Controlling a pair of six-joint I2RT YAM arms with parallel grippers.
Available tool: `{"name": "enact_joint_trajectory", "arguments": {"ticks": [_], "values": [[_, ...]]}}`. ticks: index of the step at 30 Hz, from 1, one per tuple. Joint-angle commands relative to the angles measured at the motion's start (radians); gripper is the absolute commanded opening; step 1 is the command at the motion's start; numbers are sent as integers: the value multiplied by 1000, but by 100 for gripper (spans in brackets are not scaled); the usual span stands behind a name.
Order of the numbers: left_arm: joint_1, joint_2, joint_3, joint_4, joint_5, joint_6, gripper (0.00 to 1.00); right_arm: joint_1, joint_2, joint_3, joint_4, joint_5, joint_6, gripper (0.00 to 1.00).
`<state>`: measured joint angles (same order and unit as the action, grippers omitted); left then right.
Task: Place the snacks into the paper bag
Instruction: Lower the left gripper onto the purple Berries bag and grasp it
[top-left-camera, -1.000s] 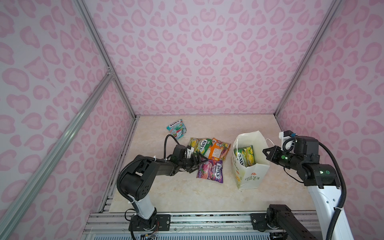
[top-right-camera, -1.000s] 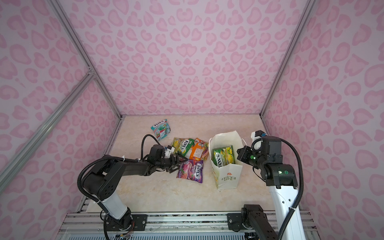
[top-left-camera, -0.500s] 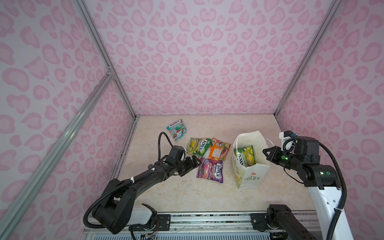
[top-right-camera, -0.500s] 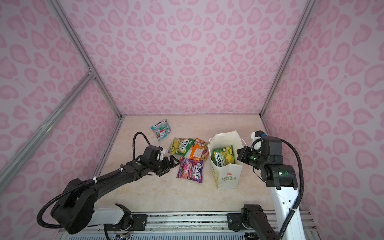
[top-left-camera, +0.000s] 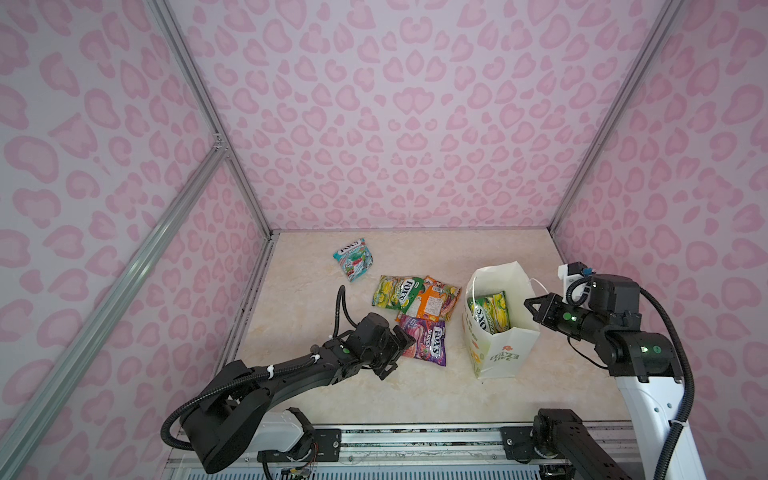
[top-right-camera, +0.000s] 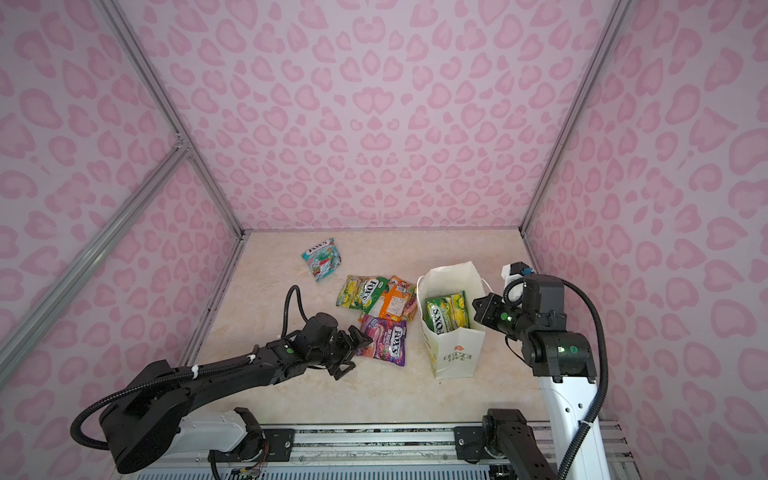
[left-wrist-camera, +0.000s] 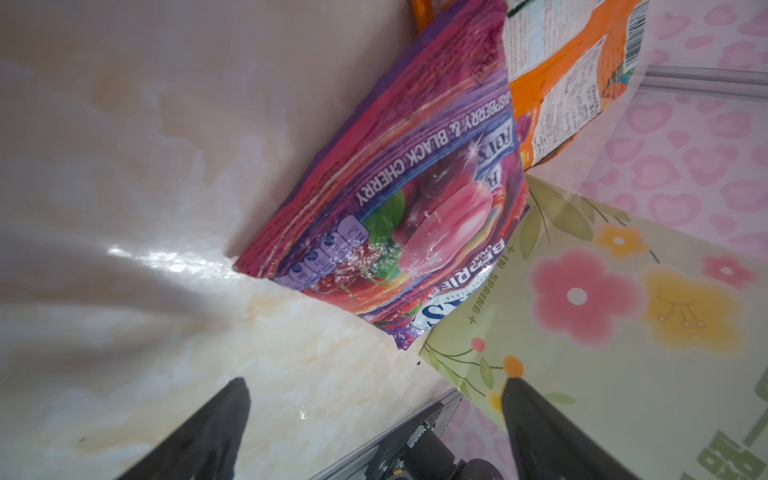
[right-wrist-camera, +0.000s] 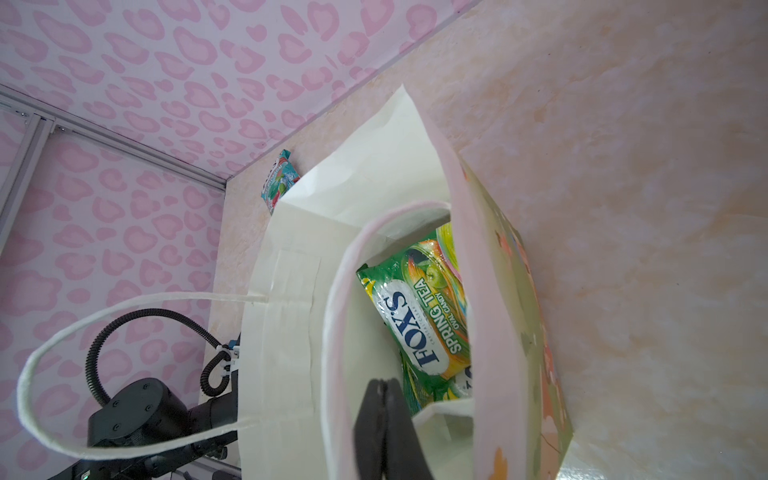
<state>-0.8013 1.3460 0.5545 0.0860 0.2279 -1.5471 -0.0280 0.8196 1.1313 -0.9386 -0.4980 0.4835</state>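
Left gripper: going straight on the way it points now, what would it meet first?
The left gripper, open and low, points at the purple pouch; it would likely meet that pouch's near edge first. The paper bag stands beyond it.

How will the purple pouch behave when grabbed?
Probably floppy: the purple pouch is thin film with a crimped edge, so it may sag. Its glossy sheen suggests it is slippery, and the open left gripper could push it sliding first.
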Motion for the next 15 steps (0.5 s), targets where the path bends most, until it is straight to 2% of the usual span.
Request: {"name": "enact_joint_trajectory", "arguments": {"ticks": [1,8,15], "values": [[-26,47,-14,144,-57,-114,97,1,-5,7,-3,-2,-11,0],[-80,209,-32,383,-110,-230,97,6,-4,7,4,-6,-9,0],[-102,364,-88,659,-280,-306,97,15,2,18,-4,2,-14,0]]}}
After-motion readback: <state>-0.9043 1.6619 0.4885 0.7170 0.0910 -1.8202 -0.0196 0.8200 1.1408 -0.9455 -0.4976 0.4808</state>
